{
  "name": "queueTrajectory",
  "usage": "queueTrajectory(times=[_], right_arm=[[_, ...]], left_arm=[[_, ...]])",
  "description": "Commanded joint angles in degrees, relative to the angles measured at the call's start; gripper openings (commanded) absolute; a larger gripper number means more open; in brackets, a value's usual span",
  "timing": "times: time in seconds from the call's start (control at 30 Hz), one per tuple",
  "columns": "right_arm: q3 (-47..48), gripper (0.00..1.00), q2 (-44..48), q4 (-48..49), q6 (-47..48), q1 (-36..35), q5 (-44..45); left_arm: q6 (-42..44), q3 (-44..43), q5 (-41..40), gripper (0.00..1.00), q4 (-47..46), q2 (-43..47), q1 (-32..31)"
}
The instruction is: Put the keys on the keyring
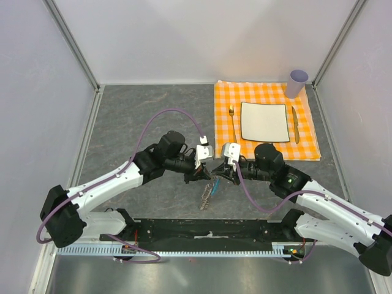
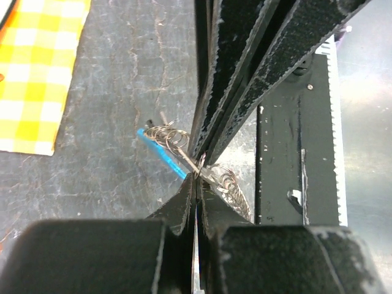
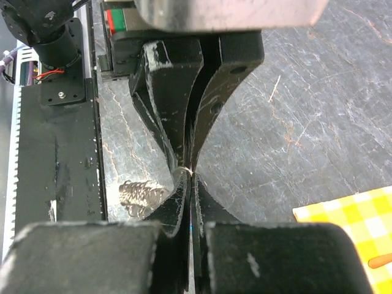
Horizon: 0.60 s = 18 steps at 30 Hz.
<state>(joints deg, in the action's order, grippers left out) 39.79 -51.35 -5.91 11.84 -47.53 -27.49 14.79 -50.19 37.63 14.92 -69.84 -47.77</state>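
Observation:
My left gripper (image 1: pixel 207 174) and right gripper (image 1: pixel 216 174) meet tip to tip above the grey table, both shut. The keyring's bead-like chain (image 1: pixel 206 197) hangs down from them above the table, with its blue tag (image 1: pixel 215 184) beside it. In the left wrist view my left gripper (image 2: pixel 197 177) pinches a thin metal part of the keyring, with chain coils (image 2: pixel 170 137) and the blue tag (image 2: pixel 160 152) just beyond. In the right wrist view my right gripper (image 3: pixel 191 174) pinches a thin wire, with the chain (image 3: pixel 138 195) below. I cannot make out the keys as separate things.
An orange checked cloth (image 1: pixel 306 144) at the back right carries a white plate (image 1: pixel 264 120), a fork (image 1: pixel 233 122) and a knife (image 1: pixel 295 124). A purple cup (image 1: pixel 297 82) stands at its far corner. The black base rail (image 1: pixel 208 231) lies in front of the grippers.

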Motion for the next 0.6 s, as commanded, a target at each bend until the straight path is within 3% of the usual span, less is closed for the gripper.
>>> queueTrajectory(times=[0.0,0.27,0.57], right_arm=[[1.5,0.00,2.3,-0.6,0.6,-0.3,2.5],[5.2,0.00,4.7,-8.0,1.2,-0.3,6.5],[5.2,0.00,-0.1,-8.7,0.8,-0.3,7.6]], left_arm=[[-1.5,-0.1,-4.4,0.02,-1.0,3.3,-0.2],[-0.2,0.1,-10.2,0.02,-0.5,5.0,-0.2],[0.2,-0.1,-8.5,0.02,-1.1,5.2,-0.3]])
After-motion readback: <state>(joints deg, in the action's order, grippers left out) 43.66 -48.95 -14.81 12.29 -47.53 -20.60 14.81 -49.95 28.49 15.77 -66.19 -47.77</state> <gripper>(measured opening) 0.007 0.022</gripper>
